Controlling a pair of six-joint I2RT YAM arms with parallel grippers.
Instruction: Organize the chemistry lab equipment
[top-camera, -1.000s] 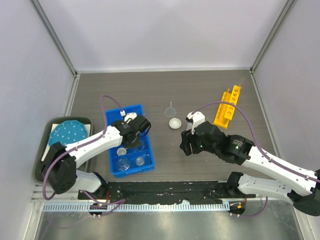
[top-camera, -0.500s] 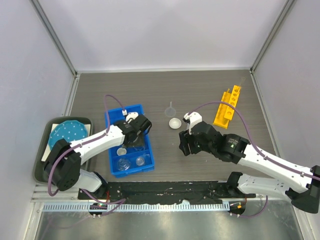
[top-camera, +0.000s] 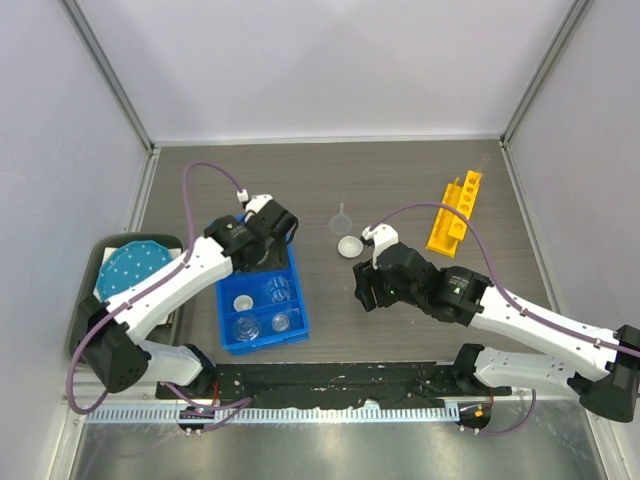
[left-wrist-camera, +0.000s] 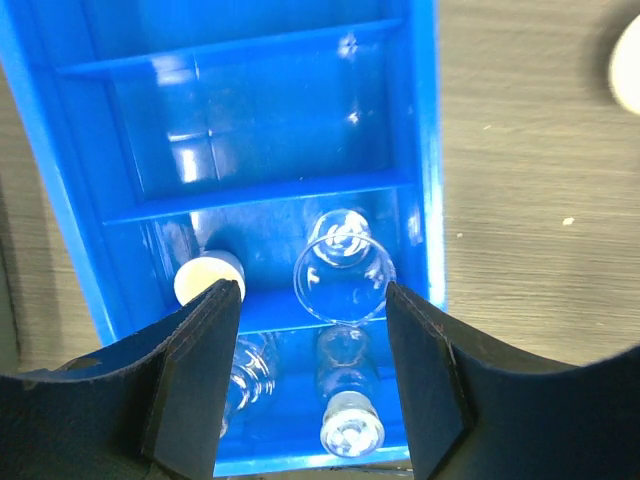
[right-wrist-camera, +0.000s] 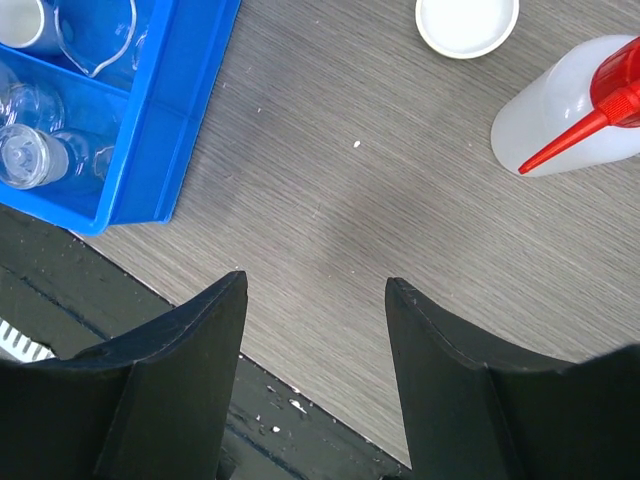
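My left gripper (top-camera: 258, 258) hangs open over the blue tray (top-camera: 262, 344). In the left wrist view its fingers (left-wrist-camera: 195, 370) stand either side of a clear glass beaker (left-wrist-camera: 342, 278) that sits upright in the tray (left-wrist-camera: 425, 150), untouched. A white-capped vial (left-wrist-camera: 208, 278) and an upright glass jar share that end. My right gripper (top-camera: 363, 288) is open above bare table, nothing between its fingers (right-wrist-camera: 180, 370). Beyond it lie the white round dish (right-wrist-camera: 466, 22) and the red-capped squeeze bottle (right-wrist-camera: 565, 105). A glass funnel (top-camera: 342, 216) and the yellow rack (top-camera: 455, 213) stand farther back.
A teal dotted plate (top-camera: 135, 268) rests in a dark tray (top-camera: 82, 330) at the left edge. The enclosure's walls close in the table on three sides. The black base rail (top-camera: 330, 385) runs along the near edge.
My left gripper has opened, letting go of the beaker in the blue tray, and has lifted and drawn back. The right arm has drifted slightly left, still open.
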